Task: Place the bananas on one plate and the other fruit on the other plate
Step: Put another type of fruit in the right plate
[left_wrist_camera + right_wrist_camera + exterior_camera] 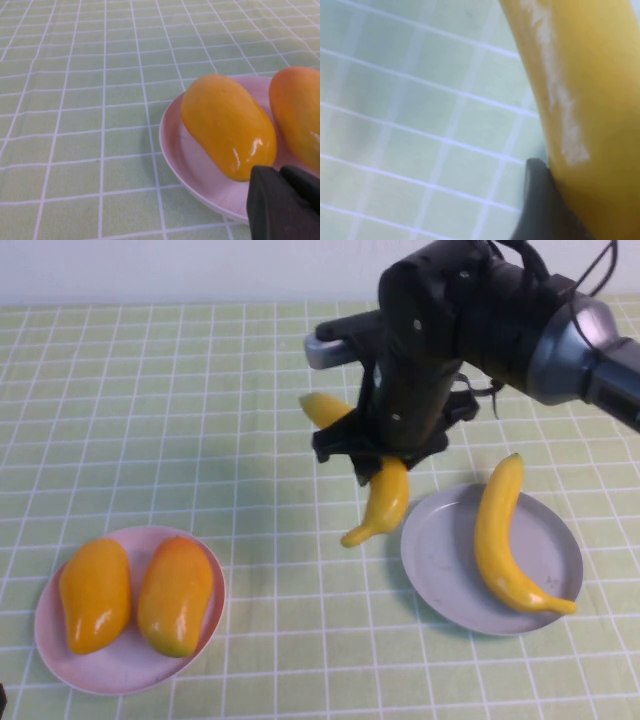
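The right end effector (385, 462) hangs above the bench (200, 420), just left of the grey-blue plate (445, 560), clamped on one banana (385, 500). That banana is off the surface and steeply tilted: its upper end pokes out behind the arm toward the far side, its lower tip points down and sits just beside the plate's left rim w/o touching it, as far as the high view shows. In the right wrist view the held banana (580, 90) fills the frame's side with a dark finger (540, 200) pressed against it; a pale scuffed streak runs along its skin.

The second banana (505, 540) lies inside the grey-blue plate, its thin stem end resting toward the near-right rim.

The pale pink plate (125, 665) sits at the near-left of the bench, well apart from the grey-blue one. It carries both mangoes side by side, left mango (95, 595) & right mango (175, 595), close together, not quite touching.

The left end effector (285, 202) is parked low at the near-left, beside the pink plate (185, 160); only its dark tip shows, close to the nearest mango (227, 125), and the gripper is shut. The bench wears a light green cloth w/ a white grid.
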You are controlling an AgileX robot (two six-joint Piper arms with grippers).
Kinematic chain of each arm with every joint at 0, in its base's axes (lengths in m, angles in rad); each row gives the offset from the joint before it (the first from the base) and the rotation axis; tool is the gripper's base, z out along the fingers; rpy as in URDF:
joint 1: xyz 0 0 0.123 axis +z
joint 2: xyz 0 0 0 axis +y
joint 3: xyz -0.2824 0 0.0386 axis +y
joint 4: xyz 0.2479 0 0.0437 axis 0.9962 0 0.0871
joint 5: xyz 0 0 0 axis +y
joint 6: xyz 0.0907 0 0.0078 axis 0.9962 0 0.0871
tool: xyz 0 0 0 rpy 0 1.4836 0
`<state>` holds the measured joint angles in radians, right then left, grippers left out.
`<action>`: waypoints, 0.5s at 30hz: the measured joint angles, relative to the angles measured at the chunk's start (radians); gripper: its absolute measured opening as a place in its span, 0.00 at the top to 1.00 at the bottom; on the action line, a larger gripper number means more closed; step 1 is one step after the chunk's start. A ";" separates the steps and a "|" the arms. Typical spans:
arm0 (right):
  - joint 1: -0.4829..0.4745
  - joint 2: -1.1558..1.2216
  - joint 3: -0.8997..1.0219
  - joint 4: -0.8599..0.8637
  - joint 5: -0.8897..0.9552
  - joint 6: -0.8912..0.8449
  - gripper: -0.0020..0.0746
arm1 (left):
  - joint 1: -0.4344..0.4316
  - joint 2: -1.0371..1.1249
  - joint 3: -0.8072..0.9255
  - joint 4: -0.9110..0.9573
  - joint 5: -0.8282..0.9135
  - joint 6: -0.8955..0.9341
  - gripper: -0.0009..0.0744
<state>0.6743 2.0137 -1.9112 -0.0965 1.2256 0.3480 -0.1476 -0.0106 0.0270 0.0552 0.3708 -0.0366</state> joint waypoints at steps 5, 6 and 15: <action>-0.055 -0.060 0.224 0.003 -0.032 0.060 0.55 | 0.000 0.000 0.000 0.000 0.000 0.000 0.98; -0.066 -0.074 0.274 0.012 -0.058 0.072 0.55 | 0.000 0.000 0.000 0.000 0.000 0.000 0.98; -0.121 -0.103 0.492 0.065 -0.220 0.094 0.55 | 0.000 0.000 0.000 0.000 0.000 0.000 0.98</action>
<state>0.5531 1.9106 -1.4196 -0.0312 1.0058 0.4423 -0.1476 -0.0106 0.0270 0.0552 0.3708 -0.0366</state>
